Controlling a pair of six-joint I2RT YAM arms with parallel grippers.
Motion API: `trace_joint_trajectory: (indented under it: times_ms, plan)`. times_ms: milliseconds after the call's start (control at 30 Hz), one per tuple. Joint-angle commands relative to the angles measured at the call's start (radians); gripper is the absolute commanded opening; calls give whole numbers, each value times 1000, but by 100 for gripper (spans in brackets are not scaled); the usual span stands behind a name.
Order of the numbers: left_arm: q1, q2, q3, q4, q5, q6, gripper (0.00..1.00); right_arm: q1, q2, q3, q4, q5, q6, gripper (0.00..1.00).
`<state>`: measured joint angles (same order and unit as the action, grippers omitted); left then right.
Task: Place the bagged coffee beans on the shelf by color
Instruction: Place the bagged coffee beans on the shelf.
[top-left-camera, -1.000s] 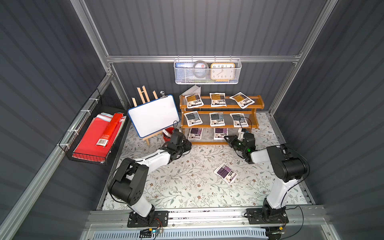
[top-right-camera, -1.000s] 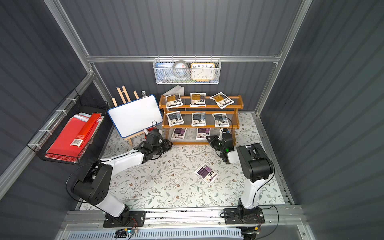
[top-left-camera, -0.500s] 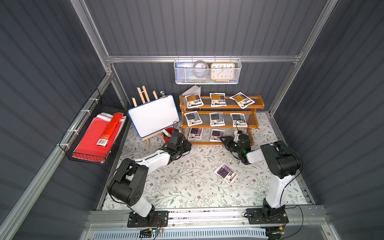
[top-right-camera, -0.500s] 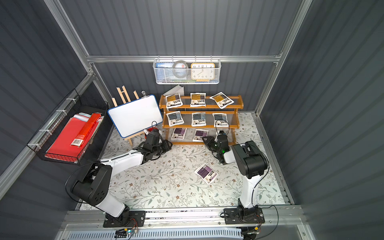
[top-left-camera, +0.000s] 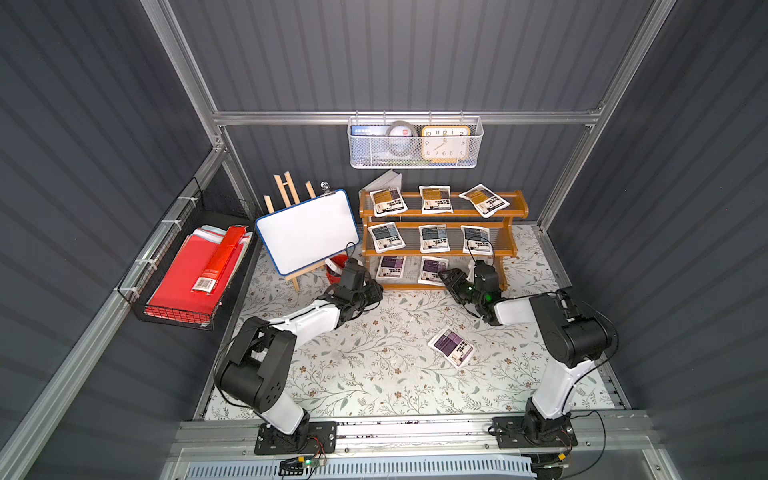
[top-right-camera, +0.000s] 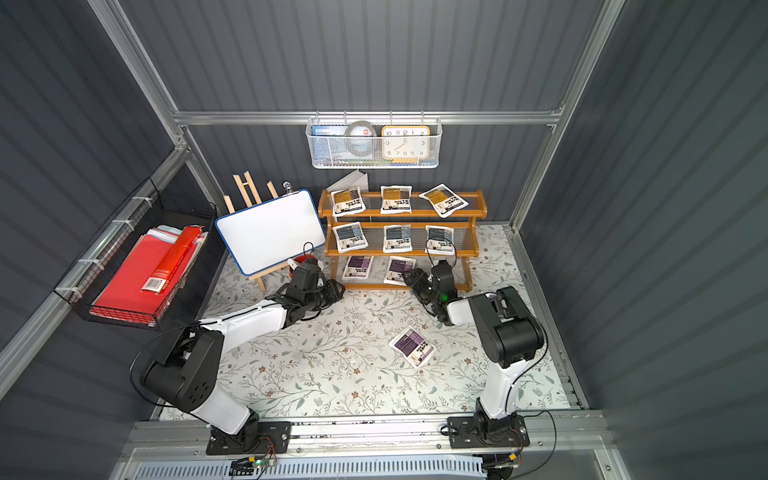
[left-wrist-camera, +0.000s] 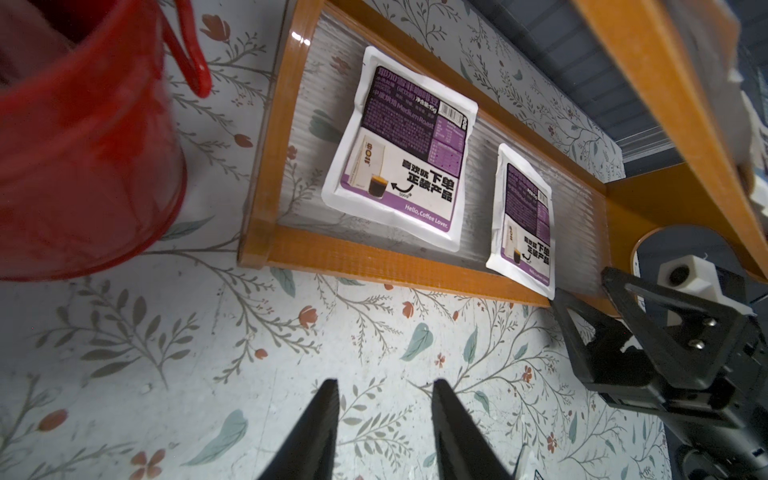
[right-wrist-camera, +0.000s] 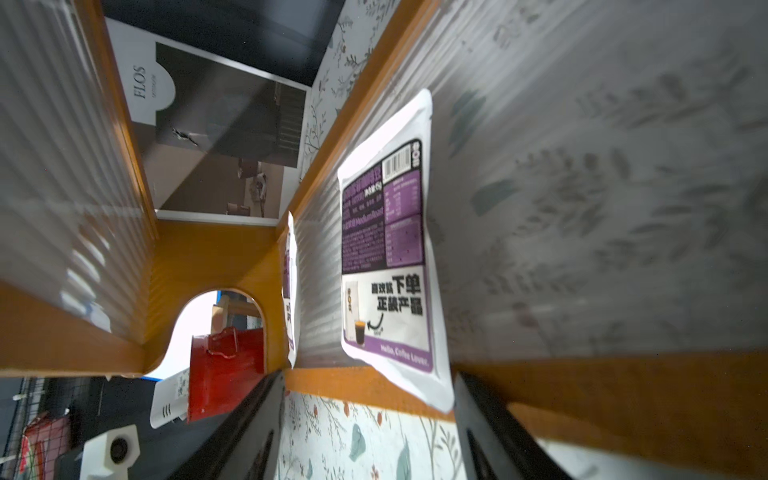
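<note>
— What is on the shelf (top-left-camera: 442, 212)?
— I see three amber bags (top-left-camera: 435, 199) on the top step, three blue-grey bags (top-left-camera: 433, 238) on the middle step and two purple bags (top-left-camera: 392, 267) on the bottom step. One pokes over the front edge.
— And on the flowery mat (top-left-camera: 374, 382)?
— A loose purple bag (top-left-camera: 451, 347) lies flat, well apart from the shelf. The easel (top-left-camera: 302, 272) and a red bucket (left-wrist-camera: 83, 145) stand there too.

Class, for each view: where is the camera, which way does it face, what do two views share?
Top views: high in front, looking down at the shelf; both arms, left gripper, right gripper.
Left wrist: on the left arm, facing the shelf's bottom tier; own fingers, right gripper.
Right wrist: on the right arm, looking along that tier; own fingers.
Shared: both wrist views show the red bucket and that tier's purple bags.
</note>
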<state>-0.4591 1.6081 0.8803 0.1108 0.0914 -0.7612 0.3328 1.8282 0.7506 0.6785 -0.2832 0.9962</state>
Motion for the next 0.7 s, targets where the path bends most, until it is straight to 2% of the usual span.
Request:
trace_joint_trajectory:
  times_ms: [0,167,300,400,433,500,533,600,667]
  plan:
    - [-1,1,9,-16,-1,29,43,4,-59,-56,-115,66,-60,70]
    - [-1,14,3,-10,-22,57,44,56,-245,-142,-232,83,-191,68]
    - [-8,52,7,13,-50,59,44,211,-430,-147,-495,183,-408,63]
    - [-25,96,21,26,-48,64,44,293,-554,-185,-667,269,-458,57]
    - [-32,110,30,23,-48,70,44,297,-598,-201,-700,276,-456,50]
    - [-55,149,66,18,-43,91,44,305,-695,-249,-785,297,-437,28]
    - [-68,167,86,13,-40,103,45,306,-728,-267,-802,300,-434,22]
    - [-99,207,138,-3,-24,145,45,307,-788,-316,-821,300,-425,13]
    - [-124,244,187,-21,-3,184,46,309,-818,-345,-835,289,-419,11]
